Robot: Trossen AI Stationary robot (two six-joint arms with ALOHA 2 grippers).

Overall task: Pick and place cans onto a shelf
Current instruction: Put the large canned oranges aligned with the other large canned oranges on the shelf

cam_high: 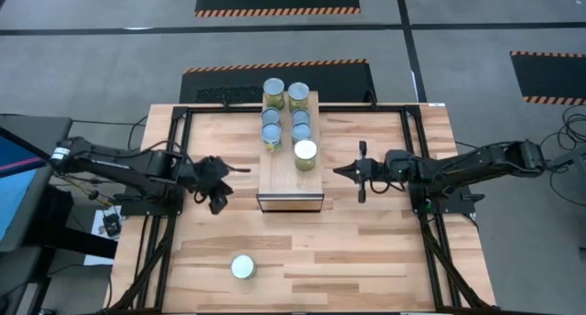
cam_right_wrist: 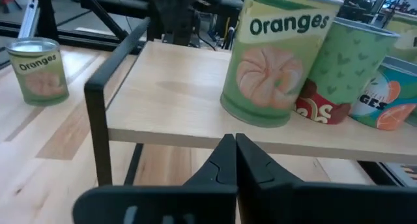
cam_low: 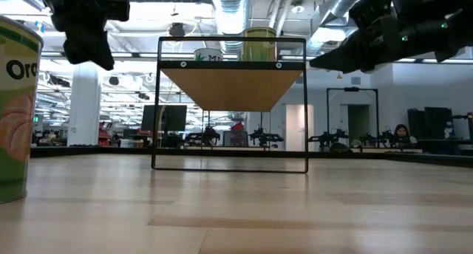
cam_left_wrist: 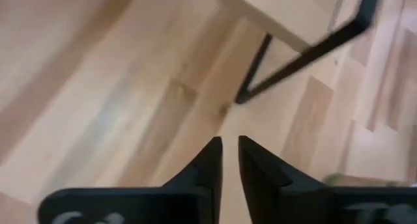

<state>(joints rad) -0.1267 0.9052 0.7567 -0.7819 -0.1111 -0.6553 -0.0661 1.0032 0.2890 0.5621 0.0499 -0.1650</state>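
Note:
The shelf [cam_high: 291, 150] stands mid-table on its black wire legs. Several cans stand upright on its top. The nearest is an "Oranges" can [cam_right_wrist: 280, 61], also seen from above as a pale lid [cam_high: 305, 154]. One more can [cam_high: 243, 266] stands upright on the tabletop near the front edge and looms at the low view's left [cam_low: 16, 106]. My left gripper [cam_left_wrist: 229, 146] hangs left of the shelf, tipped down over bare table, with a narrow gap and nothing between its fingers. My right gripper [cam_right_wrist: 234, 142] is shut and level, just right of the shelf's near end.
Black frame rails run along the table's left [cam_high: 174, 168] and right [cam_high: 417, 168] sides under the arms. Bare plank tabletop [cam_high: 348, 251] lies between the shelf's near end and the front edge. The shelf's near quarter of its top [cam_right_wrist: 176, 94] is bare wood.

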